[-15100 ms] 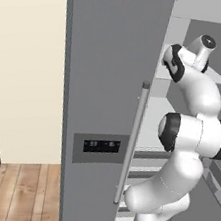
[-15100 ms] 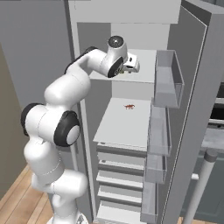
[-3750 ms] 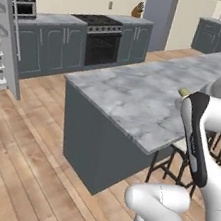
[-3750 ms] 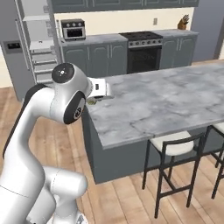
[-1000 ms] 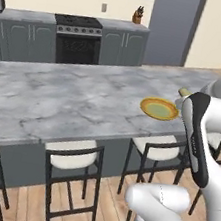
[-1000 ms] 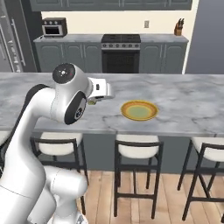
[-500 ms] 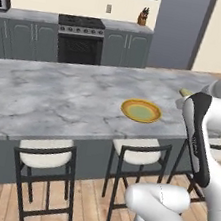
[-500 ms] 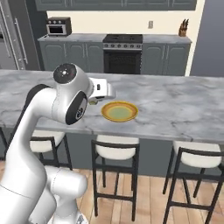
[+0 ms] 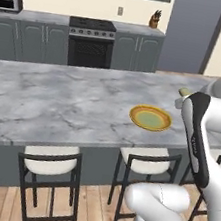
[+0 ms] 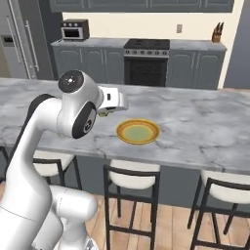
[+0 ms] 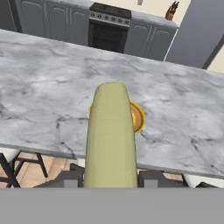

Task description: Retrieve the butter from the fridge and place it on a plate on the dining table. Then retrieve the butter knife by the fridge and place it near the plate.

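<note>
The white arm's two-finger gripper (image 11: 110,177) is clamped on the butter (image 11: 110,138), a pale yellowish stick with smooth matte sides and a rounded far end. In the hand view the stick runs straight out from between the two dark finger tips (image 11: 70,178), one pressed against each of its long sides.

Just past the far end of the stick, and lower, lies the plate (image 11: 138,117): round and shallow, with an orange-yellow rim, brownish rings and a pale green centre. In that view the stick covers most of it, leaving the right part of the rim showing. In the right base view the plate (image 10: 138,131) rests flat on the stone just beyond and to the right of the gripper (image 10: 113,103), near but apart from it; a little of the yellowish stick (image 10: 103,114) shows under the hand. In the left base view the plate (image 9: 150,117) lies to the left of the arm's white links, near the table's front edge.

The table (image 9: 58,99) is a long island with a polished marble top, pale grey crossed by darker veins, over a dark grey base. Against its near side stand stools (image 10: 131,180) with thin black metal frames and cream cushioned seats. Well beyond the gripper, dark grey panelled cabinets flank a black-fronted stove (image 10: 145,61).
</note>
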Available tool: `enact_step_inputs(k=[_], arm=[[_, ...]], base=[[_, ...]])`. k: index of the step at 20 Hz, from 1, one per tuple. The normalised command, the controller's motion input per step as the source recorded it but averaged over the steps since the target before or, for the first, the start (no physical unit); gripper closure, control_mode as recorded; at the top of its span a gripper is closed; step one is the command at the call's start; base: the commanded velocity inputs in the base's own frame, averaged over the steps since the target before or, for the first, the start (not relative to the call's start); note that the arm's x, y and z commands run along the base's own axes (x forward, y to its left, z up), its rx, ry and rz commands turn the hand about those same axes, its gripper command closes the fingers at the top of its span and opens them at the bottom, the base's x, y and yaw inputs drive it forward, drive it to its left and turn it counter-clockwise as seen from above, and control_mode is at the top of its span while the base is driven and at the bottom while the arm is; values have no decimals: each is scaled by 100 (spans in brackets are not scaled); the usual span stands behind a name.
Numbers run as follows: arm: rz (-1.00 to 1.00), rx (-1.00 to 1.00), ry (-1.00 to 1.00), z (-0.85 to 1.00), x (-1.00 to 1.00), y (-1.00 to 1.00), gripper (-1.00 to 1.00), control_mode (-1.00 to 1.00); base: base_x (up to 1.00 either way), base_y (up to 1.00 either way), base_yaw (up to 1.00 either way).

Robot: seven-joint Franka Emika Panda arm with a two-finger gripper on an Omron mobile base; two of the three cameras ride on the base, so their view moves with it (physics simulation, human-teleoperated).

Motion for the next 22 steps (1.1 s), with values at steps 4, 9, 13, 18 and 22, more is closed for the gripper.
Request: enact_step_inputs(k=[4,9,13,18,22], arm=[[0,0,0,0,0,0,100,100],[0,0,0,0,0,0,100,100],[0,0,0,0,0,0,100,100],[0,0,0,0,0,0,100,100],[0,0,0,0,0,0,100,100]], base=[[43,-13,16],[48,-18,17],[45,-39,11],[53,-46,8],[57,-36,8]])
